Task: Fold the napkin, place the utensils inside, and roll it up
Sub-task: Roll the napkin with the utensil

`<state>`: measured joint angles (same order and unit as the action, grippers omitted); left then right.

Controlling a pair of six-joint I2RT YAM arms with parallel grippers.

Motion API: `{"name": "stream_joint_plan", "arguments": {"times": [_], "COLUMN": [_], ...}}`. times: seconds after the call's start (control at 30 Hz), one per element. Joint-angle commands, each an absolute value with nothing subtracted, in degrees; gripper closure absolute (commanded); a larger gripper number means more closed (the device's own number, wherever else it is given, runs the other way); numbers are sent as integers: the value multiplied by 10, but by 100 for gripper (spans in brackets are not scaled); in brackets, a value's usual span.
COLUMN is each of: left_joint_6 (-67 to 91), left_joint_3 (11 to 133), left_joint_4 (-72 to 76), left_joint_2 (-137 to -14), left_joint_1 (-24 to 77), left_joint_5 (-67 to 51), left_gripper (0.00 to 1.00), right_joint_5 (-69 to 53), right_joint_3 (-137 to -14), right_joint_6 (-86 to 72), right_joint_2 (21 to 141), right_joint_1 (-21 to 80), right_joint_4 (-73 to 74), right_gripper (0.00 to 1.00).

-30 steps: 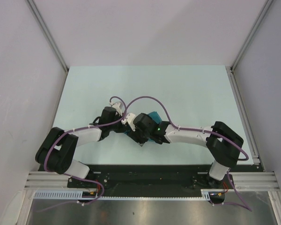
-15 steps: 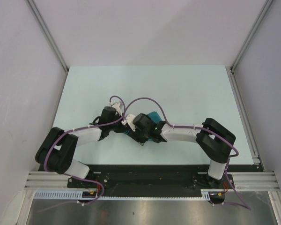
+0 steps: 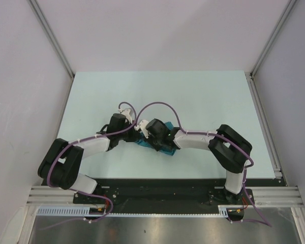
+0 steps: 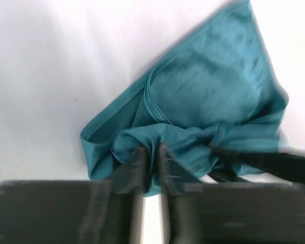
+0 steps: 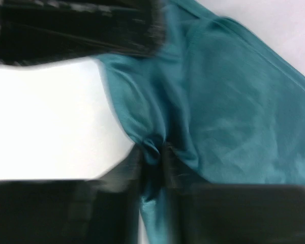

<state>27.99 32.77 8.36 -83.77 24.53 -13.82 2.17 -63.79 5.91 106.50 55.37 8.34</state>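
Observation:
The teal napkin (image 3: 166, 149) lies bunched at the table's near middle, mostly under the two wrists. In the left wrist view the napkin (image 4: 208, 96) is a folded, wrinkled bundle. My left gripper (image 4: 151, 157) has its fingers a narrow gap apart, with a fold of its near edge between the tips. My right gripper (image 5: 153, 157) is shut on a pinched ridge of the napkin (image 5: 244, 117). From above, the left gripper (image 3: 137, 135) and right gripper (image 3: 151, 138) almost touch. The utensils are out of view.
The pale table (image 3: 193, 96) is walled by grey panels at the left, right and back. A dark finger of the right gripper (image 4: 264, 160) crosses the left wrist view. The black left gripper body (image 5: 76, 30) fills the right wrist view's top left.
The right arm's elbow has swung left and its gripper has closed on the napkin. The teal cloth now shows on the near side of the right wrist. The left arm has barely moved.

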Motion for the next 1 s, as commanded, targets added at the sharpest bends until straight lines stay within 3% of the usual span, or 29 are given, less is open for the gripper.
{"name": "stream_joint_plan", "arguments": {"times": [0.0,0.1,0.2,0.53,0.97], "left_joint_6": [269,271,273,287,315], "left_joint_3": [363,366,352,255,216], "left_joint_4": [39,19,4,79,168], "left_joint_2": [-792,-751,-713,-660,-727], "left_joint_1": [243,235,226,224,224], "left_joint_5": [-138,-118,-91,-134,-177], "left_gripper": [59,34,27,20,18], "right_joint_5": [-46,-121,-201,-458,-552], "right_joint_3": [-641,-647,-652,-686,-707], "right_joint_6": [29,16,4,-29,-40], "right_joint_2": [1101,1100,1099,1146,1213], "right_joint_1": [541,523,504,438,411], "right_joint_4": [162,187,204,215,221], "right_gripper": [92,96,99,100,100]}}
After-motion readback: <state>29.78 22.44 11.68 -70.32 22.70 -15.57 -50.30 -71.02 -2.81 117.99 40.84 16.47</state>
